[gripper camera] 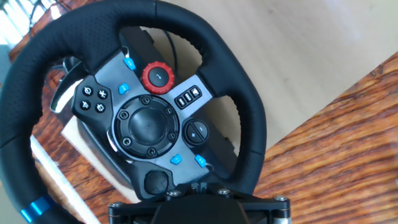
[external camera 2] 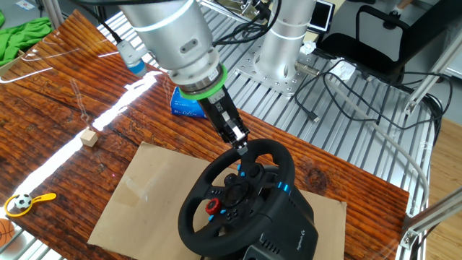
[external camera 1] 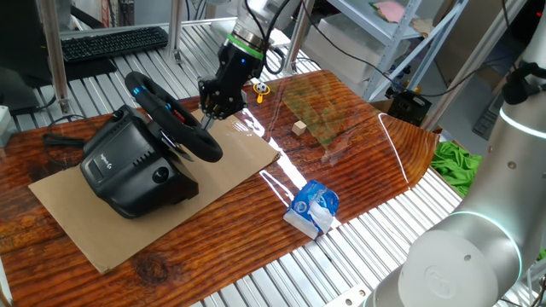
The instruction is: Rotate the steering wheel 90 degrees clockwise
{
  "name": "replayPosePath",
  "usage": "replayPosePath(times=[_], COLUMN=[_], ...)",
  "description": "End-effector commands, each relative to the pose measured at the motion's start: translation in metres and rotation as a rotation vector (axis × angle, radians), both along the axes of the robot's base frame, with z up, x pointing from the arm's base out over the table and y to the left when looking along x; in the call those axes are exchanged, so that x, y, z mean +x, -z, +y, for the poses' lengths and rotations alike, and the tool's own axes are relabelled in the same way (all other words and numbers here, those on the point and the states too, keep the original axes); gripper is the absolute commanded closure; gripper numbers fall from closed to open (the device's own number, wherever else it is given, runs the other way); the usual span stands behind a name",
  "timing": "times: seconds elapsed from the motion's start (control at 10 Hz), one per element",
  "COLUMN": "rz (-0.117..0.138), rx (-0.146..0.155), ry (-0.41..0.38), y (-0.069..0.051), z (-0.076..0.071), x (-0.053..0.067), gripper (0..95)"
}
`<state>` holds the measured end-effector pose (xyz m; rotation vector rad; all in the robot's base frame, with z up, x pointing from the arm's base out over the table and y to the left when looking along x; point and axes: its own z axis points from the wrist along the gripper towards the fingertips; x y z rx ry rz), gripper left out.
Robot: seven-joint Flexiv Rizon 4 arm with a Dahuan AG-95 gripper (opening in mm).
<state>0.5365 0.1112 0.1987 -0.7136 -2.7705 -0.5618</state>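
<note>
So in one fixed view the steering wheel (external camera 1: 175,118) sits on its black base (external camera 1: 128,166), on a cardboard sheet (external camera 1: 222,158) over the wooden tabletop (external camera 1: 358,162). The gripper (external camera 1: 207,117) is right at the rim's far edge, can't tell how wide it is.

Other fixed view: the gripper (external camera 2: 240,144) meets the top of the steering wheel (external camera 2: 238,198); a blue packet (external camera 2: 186,105) lies behind.

Hand view: steering wheel (gripper camera: 134,118) fills the frame, red knob (gripper camera: 158,78) near the hub, fingertips out of sight.
</note>
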Motion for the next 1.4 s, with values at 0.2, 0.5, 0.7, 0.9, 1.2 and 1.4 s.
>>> replayPosePath(times=[0.2,0.5,0.7,0.9,1.2,1.4], rz=[-0.046,-0.065,-0.086,-0.103,-0.125,-0.132], rx=[-0.032,-0.035,-0.044,-0.064,-0.077,-0.088], ry=[-0.062,-0.113,-0.207,-0.278,-0.330,-0.339], y=[-0.0001,-0.0001,-0.0001,-0.0001,-0.0001,-0.0001], z=[-0.0009,-0.0009,-0.0009,-0.0009,-0.0009,-0.0009], x=[-0.0026,-0.0026,-0.0026,-0.0026,-0.0026,-0.0026], gripper=[95.0,95.0,95.0,95.0,95.0,95.0])
